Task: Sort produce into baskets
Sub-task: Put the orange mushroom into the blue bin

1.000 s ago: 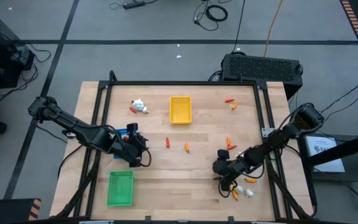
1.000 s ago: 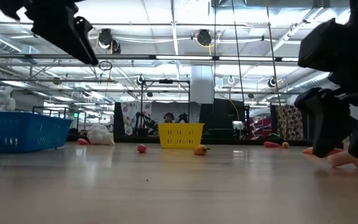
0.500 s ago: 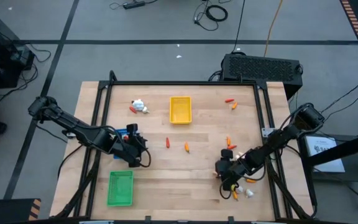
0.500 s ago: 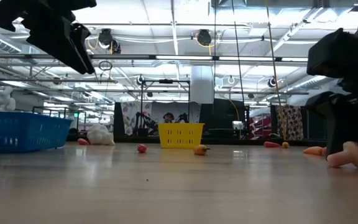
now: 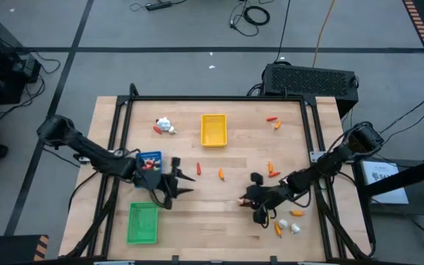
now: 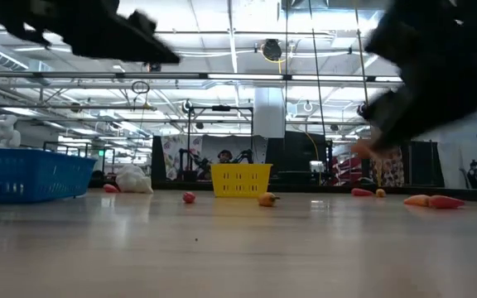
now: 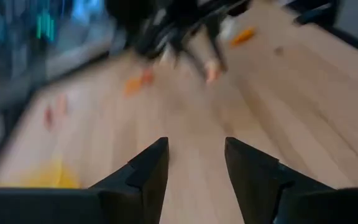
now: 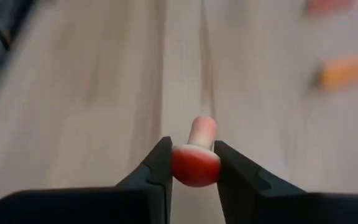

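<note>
Mushroom piece (image 8: 195, 163), red cap with pale stem, clamped between the fingers of the right gripper (image 5: 247, 201), above the table (image 5: 219, 213) near its middle. Left gripper (image 5: 185, 184) parted and empty, to the right of blue tray (image 5: 150, 160) and green tray (image 5: 143, 222).

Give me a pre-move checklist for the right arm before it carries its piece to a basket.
1. Grip: right gripper has its fingers closed on a red-and-white piece: ok.
2. Piece lifted off the table: ok, the low view shows it in the air.
3. Left gripper out of the way: not ok, it hangs empty and open near the table's middle, close to the right one.
4. Blue basket in view: ok, with pieces already in it.
5. Yellow basket reachable: cannot tell.
6. Green basket empty: ok.
</note>
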You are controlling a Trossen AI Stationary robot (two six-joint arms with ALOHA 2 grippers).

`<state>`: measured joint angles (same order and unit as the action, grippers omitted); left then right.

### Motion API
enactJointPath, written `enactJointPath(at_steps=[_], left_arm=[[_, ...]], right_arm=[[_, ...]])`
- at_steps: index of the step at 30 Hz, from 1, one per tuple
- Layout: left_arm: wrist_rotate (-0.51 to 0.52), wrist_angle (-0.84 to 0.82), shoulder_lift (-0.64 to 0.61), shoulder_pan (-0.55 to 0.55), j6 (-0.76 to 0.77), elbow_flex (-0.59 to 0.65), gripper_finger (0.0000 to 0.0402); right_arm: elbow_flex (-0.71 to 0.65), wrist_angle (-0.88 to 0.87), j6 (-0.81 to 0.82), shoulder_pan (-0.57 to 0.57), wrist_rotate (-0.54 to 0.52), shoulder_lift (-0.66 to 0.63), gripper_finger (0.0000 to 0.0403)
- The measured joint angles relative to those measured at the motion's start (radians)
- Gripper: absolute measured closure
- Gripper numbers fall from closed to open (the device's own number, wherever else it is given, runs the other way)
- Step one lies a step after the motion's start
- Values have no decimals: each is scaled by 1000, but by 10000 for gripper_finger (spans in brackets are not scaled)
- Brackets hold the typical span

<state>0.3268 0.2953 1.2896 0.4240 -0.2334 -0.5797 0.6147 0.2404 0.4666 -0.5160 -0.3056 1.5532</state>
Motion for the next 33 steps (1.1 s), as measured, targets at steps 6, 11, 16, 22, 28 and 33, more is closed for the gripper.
enactJointPath(at_steps=[6, 11, 16, 22, 28, 33], left_arm=[[-91, 352, 218, 4, -425, -28, 236], [-93, 447, 352, -14, -606, -136, 228], [-182, 393, 408, -61, -662, -221, 204], [-242, 377, 446, -90, -640, -242, 190], [-241, 425, 451, -92, -645, -243, 189], [-240, 421, 451, -111, -640, -243, 189]], right_arm=[[1, 280, -92, 80, 31, 0, 309], [1, 300, -58, 125, 131, 0, 304], [1, 366, -35, 137, 190, 0, 303], [1, 443, -45, 137, 209, 0, 303], [1, 439, -73, 140, 208, 0, 303], [1, 453, -85, 149, 208, 0, 303]])
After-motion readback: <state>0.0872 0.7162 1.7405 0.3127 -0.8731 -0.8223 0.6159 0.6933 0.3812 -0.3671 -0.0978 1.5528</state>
